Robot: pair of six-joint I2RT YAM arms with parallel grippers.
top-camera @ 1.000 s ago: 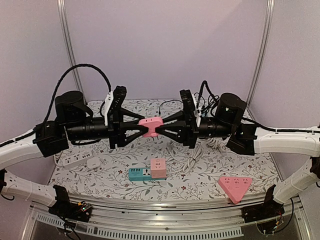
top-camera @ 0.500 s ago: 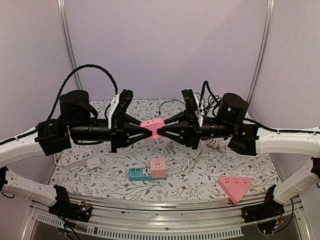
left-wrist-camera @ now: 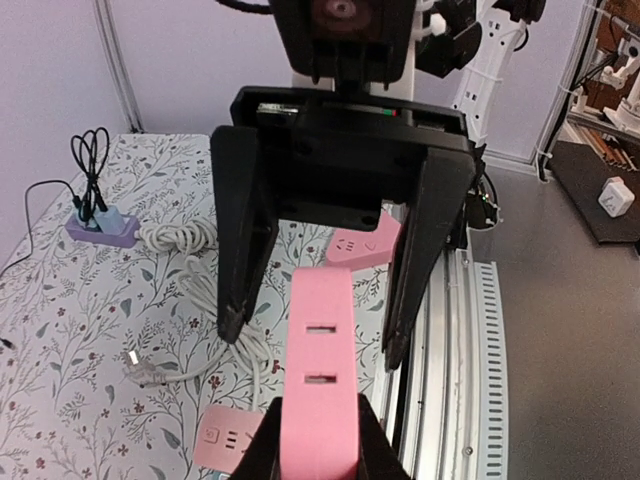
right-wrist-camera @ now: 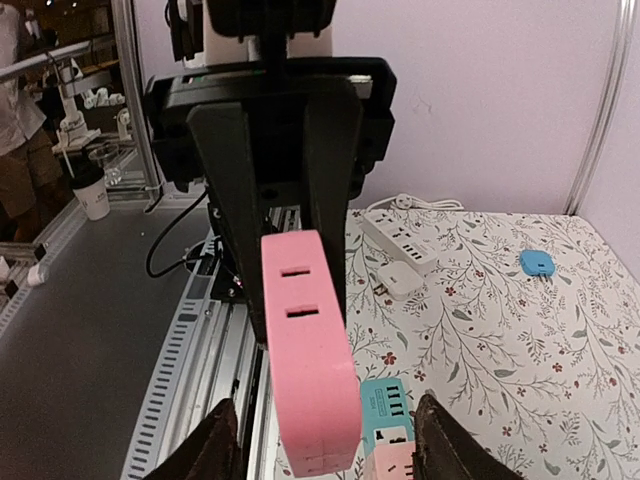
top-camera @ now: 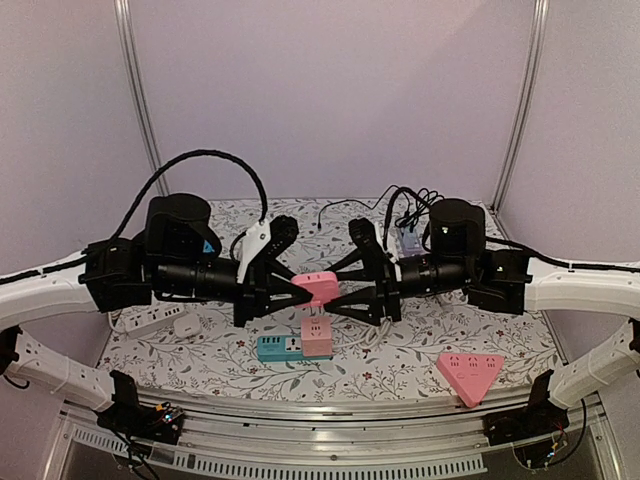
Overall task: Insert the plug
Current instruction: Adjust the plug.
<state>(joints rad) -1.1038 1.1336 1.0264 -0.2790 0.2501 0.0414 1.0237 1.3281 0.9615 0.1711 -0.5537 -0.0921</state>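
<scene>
A pink socket block (top-camera: 320, 287) hangs in the air over the middle of the table. My left gripper (top-camera: 300, 285) is shut on its left end, its black fingers (left-wrist-camera: 372, 445) pinching the block (left-wrist-camera: 318, 380). From the other side my right gripper (top-camera: 336, 293) stands open, its fingers (right-wrist-camera: 218, 450) wide on either side of the block (right-wrist-camera: 305, 340) and not touching it. A white plug (left-wrist-camera: 135, 368) lies on the table at the end of a coiled white cord (left-wrist-camera: 190, 290).
A pink cube socket (top-camera: 317, 337) and a teal one (top-camera: 277, 347) sit below the held block. A pink triangular socket (top-camera: 469, 372) lies front right. A white power strip (top-camera: 150, 318) and white adapter (top-camera: 186, 325) lie left. A purple adapter (left-wrist-camera: 100, 225) is at the back.
The left gripper has shut on the pink block and the right gripper has let it go and opened. Both arms have come lower and the block has shifted slightly right.
</scene>
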